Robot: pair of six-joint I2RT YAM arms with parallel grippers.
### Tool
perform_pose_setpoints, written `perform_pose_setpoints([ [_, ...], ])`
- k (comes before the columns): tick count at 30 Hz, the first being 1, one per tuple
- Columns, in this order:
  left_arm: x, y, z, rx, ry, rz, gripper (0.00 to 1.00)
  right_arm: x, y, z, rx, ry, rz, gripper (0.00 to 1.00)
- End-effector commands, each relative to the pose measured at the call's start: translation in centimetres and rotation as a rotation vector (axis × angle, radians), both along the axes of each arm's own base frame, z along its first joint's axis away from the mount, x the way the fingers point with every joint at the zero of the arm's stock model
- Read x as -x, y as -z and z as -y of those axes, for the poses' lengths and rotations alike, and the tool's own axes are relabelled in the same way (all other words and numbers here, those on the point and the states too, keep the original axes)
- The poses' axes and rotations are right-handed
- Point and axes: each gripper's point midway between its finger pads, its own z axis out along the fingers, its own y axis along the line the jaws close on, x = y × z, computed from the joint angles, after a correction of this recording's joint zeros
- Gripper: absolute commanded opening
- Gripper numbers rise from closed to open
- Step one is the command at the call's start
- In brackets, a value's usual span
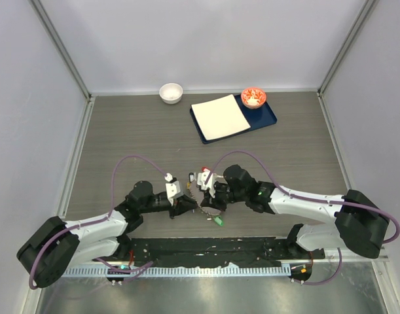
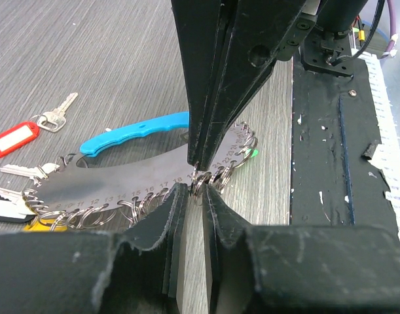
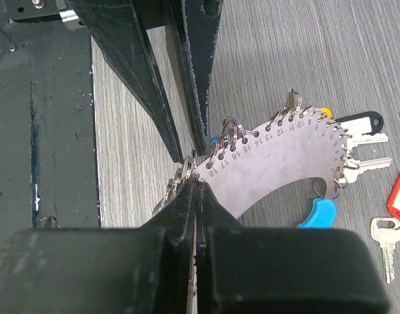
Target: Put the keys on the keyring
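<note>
Right pincer (image 3: 194, 184) is clenched on a ring partway along the curved edge of the keyring (image 3: 278, 167), which is held up above the table (image 3: 298, 52). The left pincer (image 2: 194, 191) is nearly closed about a small split ring (image 2: 201, 178), and we cannot tell whether it bites. We judge the keyring thin, stiff, light and slippery, best pinched at its edge.

**Materials and finishes on the work surface**

The keyring (image 2: 121, 173) is a flat plate of brushed grey metal with a smooth, glossy blue plastic handle (image 2: 134, 131) and bright wire rings (image 2: 88, 212). The keys (image 2: 55, 118) are shiny metal, and one tag (image 2: 13, 139) is glossy red plastic. The table (image 2: 88, 52) shows matt grey wood grain. The mat (image 2: 330, 163) is matt black and scuffed.
</note>
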Motion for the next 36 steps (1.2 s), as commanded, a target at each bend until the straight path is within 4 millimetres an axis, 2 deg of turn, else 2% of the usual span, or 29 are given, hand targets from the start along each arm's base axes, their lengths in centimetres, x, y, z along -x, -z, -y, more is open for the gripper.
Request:
perform_pose_setpoints([
  [1,-0.6,-2.2,0.9,0.045,0.018,0.063,0.18,-0.5,-3.0,-1.8,-0.099,-0.026,0.053,0.01],
  [7,-0.5,-2.1,0.9,0.042,0.023,0.06,0.16,-0.4,-3.1,-1.9,-0.109,-0.03,0.047,0.01],
  [10,-0.6,-2.1,0.9,0.042,0.018,0.061,0.12,-0.4,-3.3,-1.9,-0.114,-0.027,0.046,0.01],
  [13,-0.6,-2.2,0.8,0.043,0.011,0.065,0.0,-0.3,-3.5,-2.0,-0.122,-0.03,0.043,0.01],
  [15,-0.7,-2.2,0.7,0.042,0.002,0.066,0.0,-0.4,-3.7,-2.0,-0.137,-0.02,0.043,0.01],
  [17,-1.0,-2.4,0.4,0.047,-0.025,0.079,0.0,-0.6,-4.1,-2.0,-0.159,0.008,0.043,0.1],
  [19,-1.1,-2.3,0.0,0.051,-0.052,0.085,0.0,-1.0,-4.5,-1.9,-0.181,0.039,0.05,0.26],
  [25,-1.9,-2.9,-1.2,0.079,-0.163,0.097,0.0,-3.7,-6.6,-1.0,-0.245,0.215,0.065,0.47],
  [27,-1.9,-2.9,-1.7,0.092,-0.189,0.09,0.0,-5.1,-7.3,-0.1,-0.28,0.265,0.071,0.5],
  [30,-1.9,-2.8,-2.2,0.104,-0.221,0.076,0.0,-6.8,-8.1,0.9,-0.353,0.348,0.053,0.61],
  [32,-1.8,-2.6,-2.4,0.107,-0.235,0.064,0.0,-7.5,-8.2,1.5,-0.387,0.408,0.024,0.71],
  [36,-1.5,-1.9,-2.7,0.111,-0.25,0.028,0.0,-9.8,-6.8,3.3,-0.414,0.563,0.052,0.79],
])
